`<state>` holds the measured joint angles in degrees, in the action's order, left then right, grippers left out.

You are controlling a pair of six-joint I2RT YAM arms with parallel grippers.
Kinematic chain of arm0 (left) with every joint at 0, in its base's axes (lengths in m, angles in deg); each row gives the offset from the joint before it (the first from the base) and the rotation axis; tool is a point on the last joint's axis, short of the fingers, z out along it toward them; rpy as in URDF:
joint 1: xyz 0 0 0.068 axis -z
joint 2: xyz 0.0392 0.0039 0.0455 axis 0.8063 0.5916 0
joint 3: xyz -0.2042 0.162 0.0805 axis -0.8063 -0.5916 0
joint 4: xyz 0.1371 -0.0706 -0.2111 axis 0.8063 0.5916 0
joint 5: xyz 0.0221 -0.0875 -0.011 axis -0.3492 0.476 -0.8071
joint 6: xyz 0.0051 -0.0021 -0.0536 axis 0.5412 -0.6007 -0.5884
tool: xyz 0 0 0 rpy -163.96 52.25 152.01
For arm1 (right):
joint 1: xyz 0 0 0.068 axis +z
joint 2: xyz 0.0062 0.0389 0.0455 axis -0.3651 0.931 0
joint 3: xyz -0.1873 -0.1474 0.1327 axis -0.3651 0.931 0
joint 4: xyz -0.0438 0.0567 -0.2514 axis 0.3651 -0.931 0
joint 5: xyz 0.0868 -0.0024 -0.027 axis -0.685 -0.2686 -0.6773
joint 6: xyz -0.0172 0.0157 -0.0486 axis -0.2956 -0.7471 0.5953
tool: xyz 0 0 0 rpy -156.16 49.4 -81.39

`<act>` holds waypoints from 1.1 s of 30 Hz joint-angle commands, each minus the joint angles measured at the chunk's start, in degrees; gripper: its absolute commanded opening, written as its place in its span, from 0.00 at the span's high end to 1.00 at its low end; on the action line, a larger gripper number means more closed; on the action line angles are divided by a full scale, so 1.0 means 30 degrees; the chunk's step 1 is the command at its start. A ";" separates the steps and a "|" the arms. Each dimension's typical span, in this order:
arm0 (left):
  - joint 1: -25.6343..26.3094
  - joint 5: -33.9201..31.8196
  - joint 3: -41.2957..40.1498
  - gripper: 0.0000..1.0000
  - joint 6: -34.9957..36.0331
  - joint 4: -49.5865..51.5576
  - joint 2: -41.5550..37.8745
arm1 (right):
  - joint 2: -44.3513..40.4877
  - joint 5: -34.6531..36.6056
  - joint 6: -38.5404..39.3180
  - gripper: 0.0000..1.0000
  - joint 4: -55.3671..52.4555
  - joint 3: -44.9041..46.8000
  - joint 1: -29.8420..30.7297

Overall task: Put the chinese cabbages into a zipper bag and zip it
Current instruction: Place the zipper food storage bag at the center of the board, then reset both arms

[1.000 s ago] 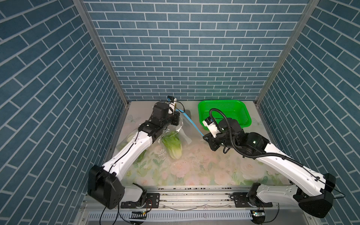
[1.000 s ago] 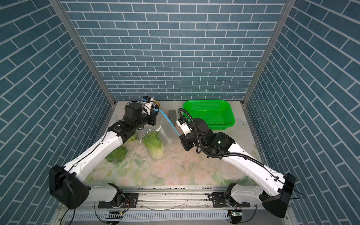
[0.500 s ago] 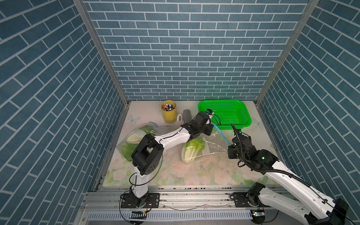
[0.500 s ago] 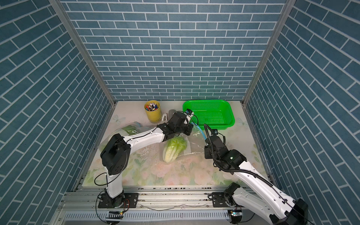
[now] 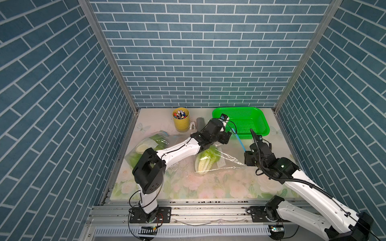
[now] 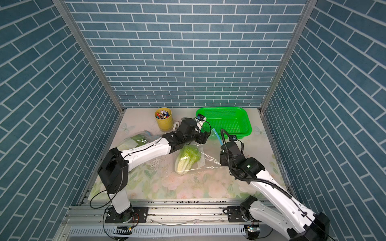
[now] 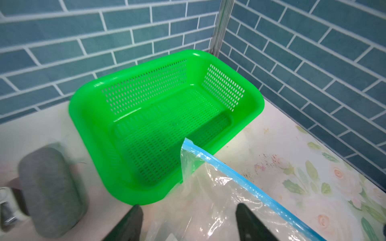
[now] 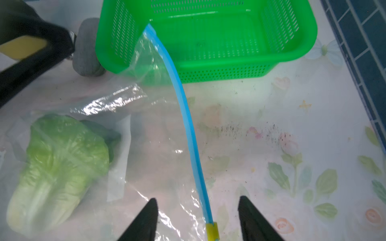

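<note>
I see my left tool [image 7: 188, 205] open, its two fingers apart over the clear zipper bag [image 7: 208, 198] and not pinching it. My right tool [image 8: 198, 198] is open too. The blue zip strip [image 8: 188, 125] and its yellow slider [image 8: 212, 229] lie between its fingers. One cabbage [image 8: 58, 167] lies inside this bag on the bench [image 5: 208, 187]. The bag's far corner stands up against the green basket [image 7: 83, 125]. A second cabbage [image 5: 144, 147] lies in plastic beside the left arm [image 5: 177, 149].

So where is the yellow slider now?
In the right wrist view, the yellow slider sits at the end of the blue zipper strip, between the open jaws of the right gripper, on the right, before the green basket.
</note>
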<state>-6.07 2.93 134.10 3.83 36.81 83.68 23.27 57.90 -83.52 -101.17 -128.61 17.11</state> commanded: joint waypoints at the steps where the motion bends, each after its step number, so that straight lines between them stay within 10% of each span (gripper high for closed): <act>1: -0.0159 -0.3314 -0.0931 0.09 0.1000 0.1851 -0.2036 | 0.0832 0.1012 0.0965 0.25 0.0196 -0.1472 -0.0617; 15: -0.8005 -1.0766 -0.6026 0.01 -0.1573 0.5990 -0.8994 | 0.4342 0.1729 0.2117 0.02 0.6319 -0.0237 -0.9988; 24: -1.2009 -1.2689 -1.2941 0.00 -0.1096 0.0979 -1.0516 | 0.7288 0.3597 0.3118 0.01 1.3032 0.4054 -1.3066; 33: -1.2488 -1.1756 -1.7089 0.00 0.0975 -0.7562 -0.7923 | 1.0309 0.1926 0.5473 0.01 1.9770 0.5304 -1.3394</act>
<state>-43.25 -33.83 84.55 4.07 26.53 57.89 54.40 65.62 -71.58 -54.90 -114.58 -22.91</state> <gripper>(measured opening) 0.995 0.987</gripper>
